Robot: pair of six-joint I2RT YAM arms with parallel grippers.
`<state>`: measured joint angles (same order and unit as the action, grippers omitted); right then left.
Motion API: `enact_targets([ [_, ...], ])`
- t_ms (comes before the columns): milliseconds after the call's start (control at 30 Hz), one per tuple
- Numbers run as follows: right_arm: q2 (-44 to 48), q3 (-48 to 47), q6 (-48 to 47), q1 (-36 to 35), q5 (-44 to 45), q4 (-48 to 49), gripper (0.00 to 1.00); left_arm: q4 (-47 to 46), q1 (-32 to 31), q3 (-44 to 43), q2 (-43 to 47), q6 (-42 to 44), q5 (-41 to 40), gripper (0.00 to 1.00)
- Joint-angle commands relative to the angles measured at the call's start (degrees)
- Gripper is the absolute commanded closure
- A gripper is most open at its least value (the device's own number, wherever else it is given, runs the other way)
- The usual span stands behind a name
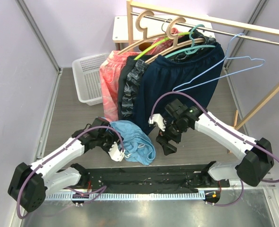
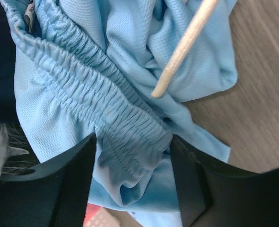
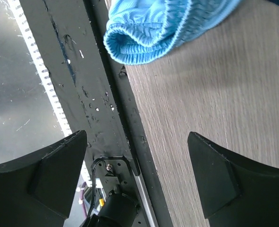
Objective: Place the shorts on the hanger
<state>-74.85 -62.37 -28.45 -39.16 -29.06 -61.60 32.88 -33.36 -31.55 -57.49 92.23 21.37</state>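
Sky-blue shorts (image 1: pixel 134 139) heaped on table (image 1: pixel 73 113) near front edge, between arms. Left gripper (image 2: pixel 133 179) straddles bunched elastic waistband; whether pinched, cannot tell. Right gripper (image 3: pixel 137 175) spread wide just beside the heap. Pale-blue wire hanger (image 1: pixel 243 57) hangs on wooden rack (image 1: pixel 253 26), well apart.

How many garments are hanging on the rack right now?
4: a coral-pink one at the left, a plain dark one and a grey-black camouflage one in the middle, and the navy shorts at the right. Others may hide behind them. The sky-blue shorts are not hung.
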Motion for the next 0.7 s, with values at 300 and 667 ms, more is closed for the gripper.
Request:
enact_targets([
  [300, -5.39, -3.9, 4.1, -1.45, -2.05, 7.02, 0.0, 6.3, 1.01, -18.08, -7.53, -20.81, -2.47, 1.0],
  [667, -2.76, 2.68, 21.66, -3.9, 2.59, 32.58, 0.0, 15.28, 18.95, -40.0, -15.81, -60.49, 8.96, 1.0],
])
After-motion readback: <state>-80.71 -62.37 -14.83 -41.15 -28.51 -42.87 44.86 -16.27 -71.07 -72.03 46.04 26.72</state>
